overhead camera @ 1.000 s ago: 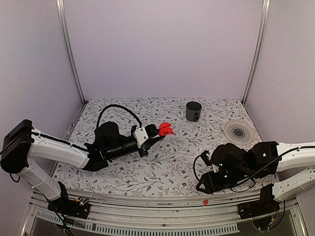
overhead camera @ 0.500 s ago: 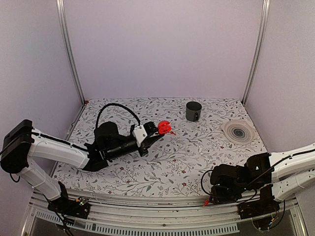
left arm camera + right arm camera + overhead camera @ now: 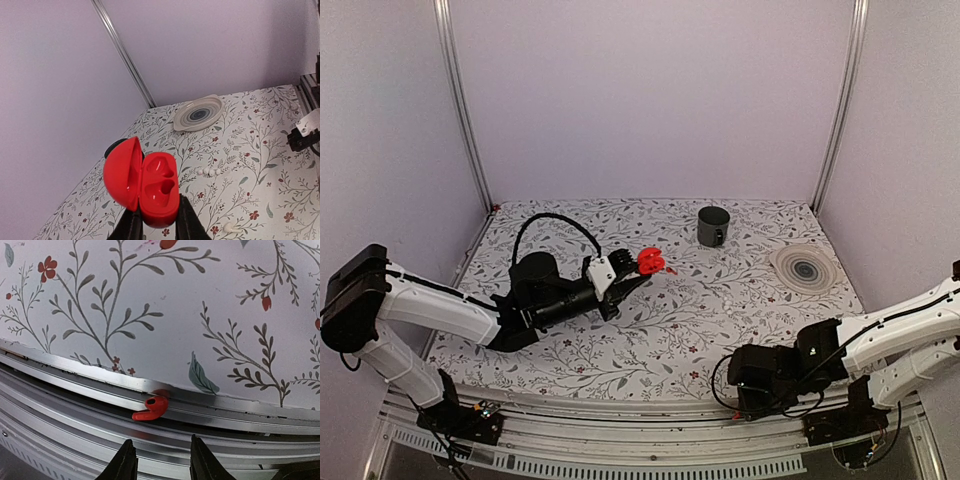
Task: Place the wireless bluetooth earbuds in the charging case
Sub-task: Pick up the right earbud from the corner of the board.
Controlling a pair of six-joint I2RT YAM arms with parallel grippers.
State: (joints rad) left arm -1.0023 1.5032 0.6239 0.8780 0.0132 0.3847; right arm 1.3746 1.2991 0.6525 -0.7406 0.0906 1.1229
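Right jaws shifted near earbud (image 3: 150, 409), case (image 3: 157, 192) open

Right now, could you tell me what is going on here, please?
The left fingers are clamped on the open red case, held up off the table with nothing in it. A red earbud lies on the metal rail at the table's near edge. The right gripper hangs close to it, fingers apart, not touching it. No earbud is in the case yet.

- left arm (image 3: 420, 305): white shell links, black joint housings.
- right arm (image 3: 905, 325): the same white and black.
- black cable (image 3: 555, 220): one loop at the left wrist.
- right gripper (image 3: 162, 442): black with a white bracket.
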